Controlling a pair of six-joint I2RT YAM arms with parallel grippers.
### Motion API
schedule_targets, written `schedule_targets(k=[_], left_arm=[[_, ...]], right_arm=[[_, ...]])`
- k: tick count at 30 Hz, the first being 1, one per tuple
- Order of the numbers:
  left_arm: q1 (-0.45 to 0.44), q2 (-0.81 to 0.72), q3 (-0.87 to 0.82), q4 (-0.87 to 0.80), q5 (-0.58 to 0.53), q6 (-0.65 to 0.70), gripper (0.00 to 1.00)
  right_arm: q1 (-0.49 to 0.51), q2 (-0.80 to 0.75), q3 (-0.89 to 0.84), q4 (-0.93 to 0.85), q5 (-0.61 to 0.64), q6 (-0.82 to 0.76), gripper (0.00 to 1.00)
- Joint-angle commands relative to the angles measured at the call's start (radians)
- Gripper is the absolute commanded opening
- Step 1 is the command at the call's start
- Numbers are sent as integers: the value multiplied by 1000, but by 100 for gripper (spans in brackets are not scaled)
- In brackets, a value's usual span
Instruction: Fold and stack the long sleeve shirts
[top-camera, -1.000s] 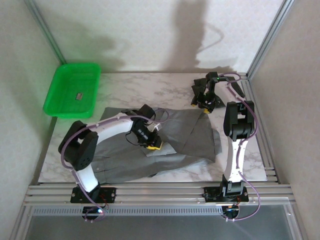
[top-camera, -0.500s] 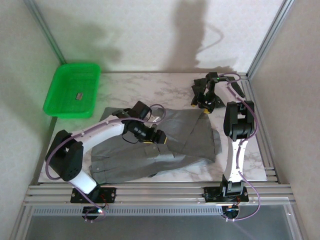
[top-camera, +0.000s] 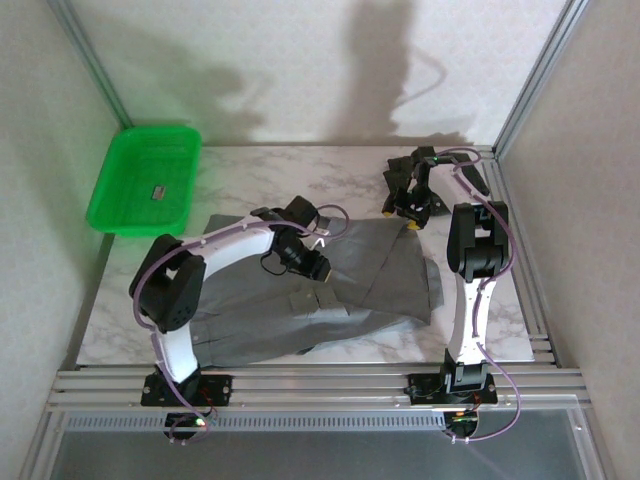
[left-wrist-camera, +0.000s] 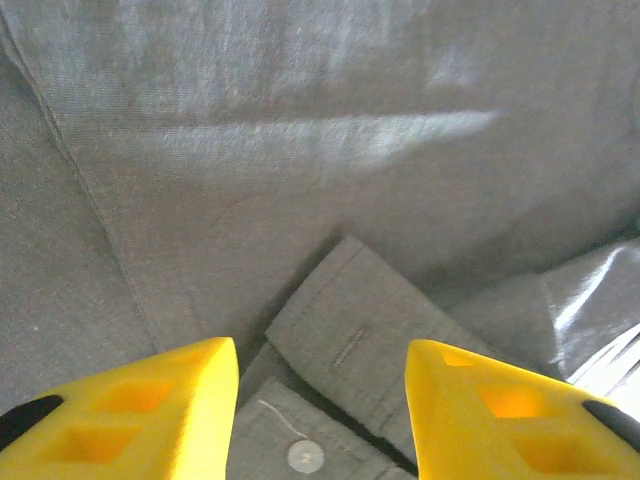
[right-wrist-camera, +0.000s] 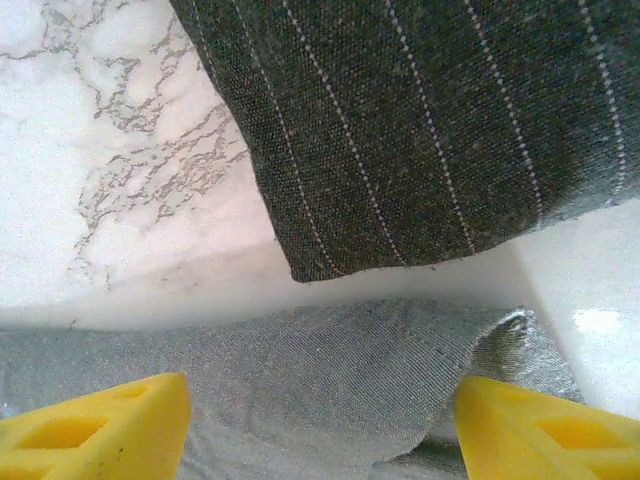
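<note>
The grey shirt (top-camera: 350, 285) lies spread over the middle of the marble table, a folded sleeve cuff (top-camera: 303, 299) resting on it. My left gripper (top-camera: 318, 270) hovers open just above that cuff (left-wrist-camera: 370, 345), its yellow fingers (left-wrist-camera: 150, 410) on either side of the cuff and a white button (left-wrist-camera: 305, 457), holding nothing. The charcoal shirt (top-camera: 400, 178) is bunched at the back right. There my right gripper (top-camera: 411, 208) stands open, low over the grey shirt's far edge (right-wrist-camera: 330, 390). The pinstriped charcoal cloth (right-wrist-camera: 420, 130) lies just beyond its fingers.
A green plastic tray (top-camera: 110, 195) with a small object (top-camera: 158, 193) inside sits at the back left. Metal frame posts and walls close in both sides. Bare marble (top-camera: 300, 175) shows between the tray and the charcoal shirt.
My left gripper has moved off the sleeve cuff, straight back, leaving the cuff lying on the grey shirt. The left elbow swung. The right arm stayed still.
</note>
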Motion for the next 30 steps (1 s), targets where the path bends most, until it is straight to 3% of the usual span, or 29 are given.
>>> schedule_targets(k=[1,21,30], left_arm=[[1,33,33,-63,-22,76,46],[3,103,-6,-95,85,124,39],[1,90,-45,-79,127,122,19]], right_arm=[[-5,-32,-5,-29,19,-16,71],[-4,-22,9,-38,22,-20,71],[-4,-20,11,-38,24,-15,71]])
